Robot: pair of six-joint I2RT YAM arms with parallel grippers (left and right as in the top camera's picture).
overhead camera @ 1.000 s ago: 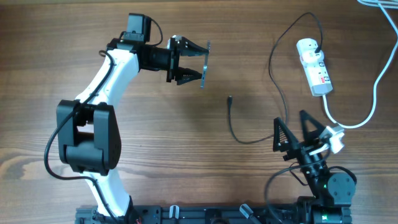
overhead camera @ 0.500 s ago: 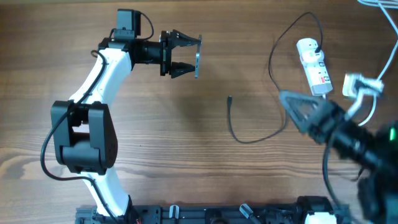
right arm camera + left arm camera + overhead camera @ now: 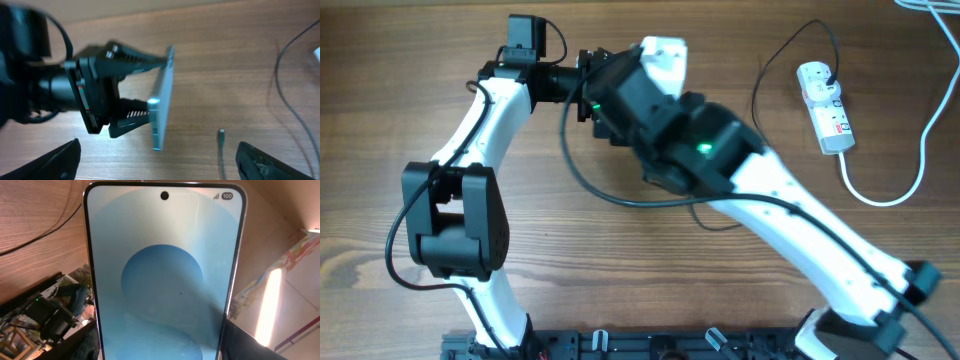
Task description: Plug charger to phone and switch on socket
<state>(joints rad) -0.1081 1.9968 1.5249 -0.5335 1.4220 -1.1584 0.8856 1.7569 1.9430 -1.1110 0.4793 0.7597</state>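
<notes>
My left gripper (image 3: 157, 85) is part open around the phone (image 3: 162, 100) and holds it on edge above the table. In the left wrist view the phone's blue screen (image 3: 162, 280) fills the frame between the dark fingers. My right gripper (image 3: 160, 170) is wide open and empty, hovering close by the phone. In the overhead view my right arm (image 3: 720, 150) covers the phone. The charger's plug tip (image 3: 221, 133) lies on the table right of the phone, and its black cable (image 3: 757, 100) runs to the white socket (image 3: 825, 107) at the back right.
The socket's thick white cord (image 3: 920, 150) loops off the right edge. The left arm (image 3: 470, 130) reaches along the left side. The right arm crosses the table's middle diagonally. The table top (image 3: 620, 280) is brown wood.
My right arm has swung from the front right across the table to the left gripper and phone, fingers still open. The left arm lifted slightly a second ago and has held still since.
</notes>
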